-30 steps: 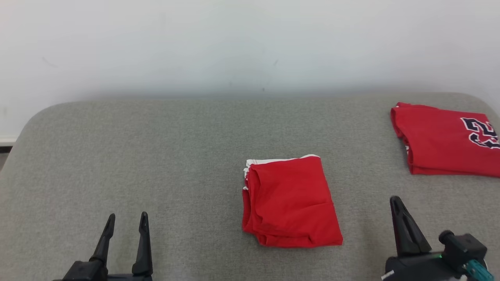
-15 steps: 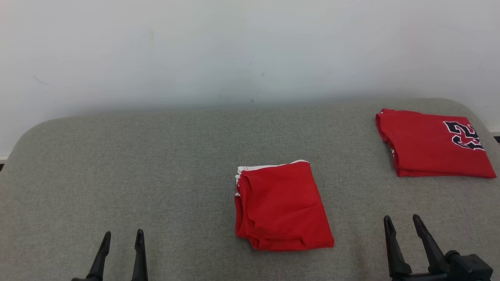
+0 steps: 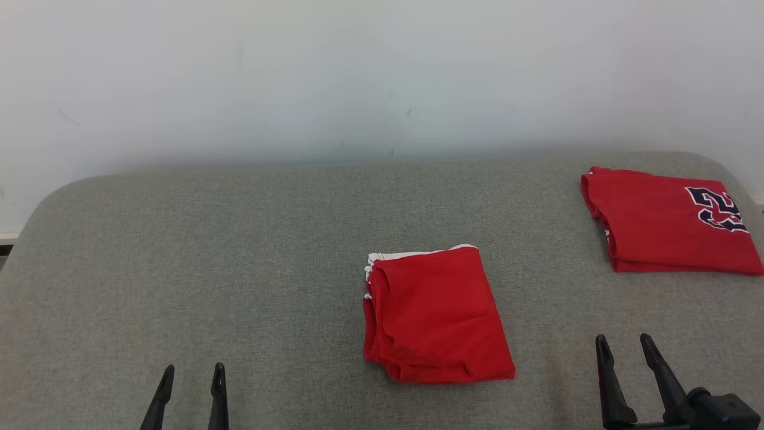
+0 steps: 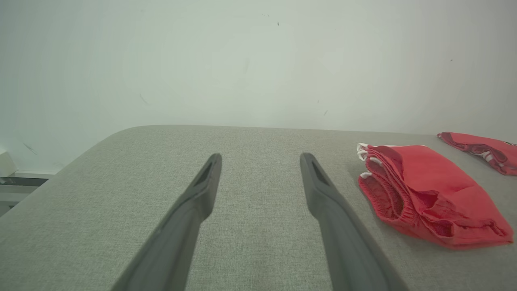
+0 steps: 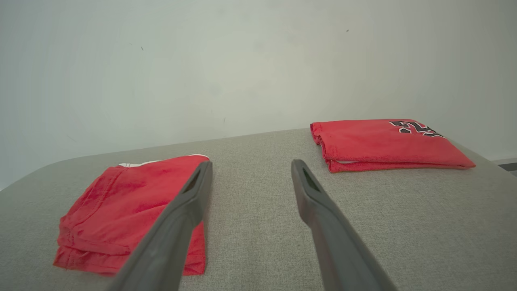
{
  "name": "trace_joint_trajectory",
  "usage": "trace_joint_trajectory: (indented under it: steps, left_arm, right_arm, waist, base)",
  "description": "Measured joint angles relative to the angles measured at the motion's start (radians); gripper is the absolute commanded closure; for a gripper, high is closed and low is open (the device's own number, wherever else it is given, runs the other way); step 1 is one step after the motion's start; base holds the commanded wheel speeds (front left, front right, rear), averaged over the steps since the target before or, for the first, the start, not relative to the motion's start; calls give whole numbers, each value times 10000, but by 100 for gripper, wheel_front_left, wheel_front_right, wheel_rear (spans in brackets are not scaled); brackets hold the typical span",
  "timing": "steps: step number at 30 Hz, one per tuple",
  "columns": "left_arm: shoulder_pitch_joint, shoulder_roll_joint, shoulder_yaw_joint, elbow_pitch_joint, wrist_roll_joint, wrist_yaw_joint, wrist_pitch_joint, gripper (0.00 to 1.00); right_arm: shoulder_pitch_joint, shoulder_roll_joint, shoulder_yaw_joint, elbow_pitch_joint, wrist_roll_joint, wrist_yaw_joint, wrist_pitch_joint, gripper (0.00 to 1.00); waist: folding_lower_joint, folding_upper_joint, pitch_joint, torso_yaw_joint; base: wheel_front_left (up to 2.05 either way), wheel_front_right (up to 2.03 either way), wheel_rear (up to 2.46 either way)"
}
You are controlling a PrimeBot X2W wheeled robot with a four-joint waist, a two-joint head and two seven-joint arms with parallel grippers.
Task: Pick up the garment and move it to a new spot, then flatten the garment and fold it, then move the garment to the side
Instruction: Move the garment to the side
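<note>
Jaws apart on left gripper (image 3: 194,366), right gripper (image 3: 622,337); right earlier shut; garment (image 3: 436,316) free.

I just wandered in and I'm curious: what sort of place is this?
Likely a bare test room for folding clothes: a plain white wall, a grey fabric-covered table, a folded plain red garment and a folded red jersey with dark lettering lying apart on it.

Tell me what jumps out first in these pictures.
A folded red garment lies in the middle of the grey table, and a folded red jersey with dark numerals at its far right corner. The left claw and right claw stand open nearer the robot, holding nothing.
</note>
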Motion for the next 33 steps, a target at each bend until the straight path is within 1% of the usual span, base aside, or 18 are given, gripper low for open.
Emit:
trace_joint_trajectory:
  steps: [17, 21, 26, 33]
  left_arm:
    - [18, -2, -19, -12, 0, -2, 0, 0]
    - [8, -2, -36, 13, -2, -2, 0, 0]
    - [-109, -2, -146, 71, -2, -4, 0, 0]
    - [-438, -2, -401, 107, -6, -17, 0, 0]
  right_arm:
    - [1, 46, 17, 136, -21, 2, 138, 0]
    - [-128, 31, 316, 221, -23, 0, 249, 0]
    - [-1139, -221, 1011, 506, -123, 2, 646, 0]
    - [-3010, -393, 1557, 1722, -81, 0, 1461, 0]
  waist:
    - [0, 0, 62, -29]
    - [0, 0, 102, 9]
    - [1, 0, 229, 65]
    - [1, 0, 499, 420]
  base:
    - [0, 0, 0]
    - [0, 0, 0]
    - [0, 0, 0]
    - [0, 0, 0]
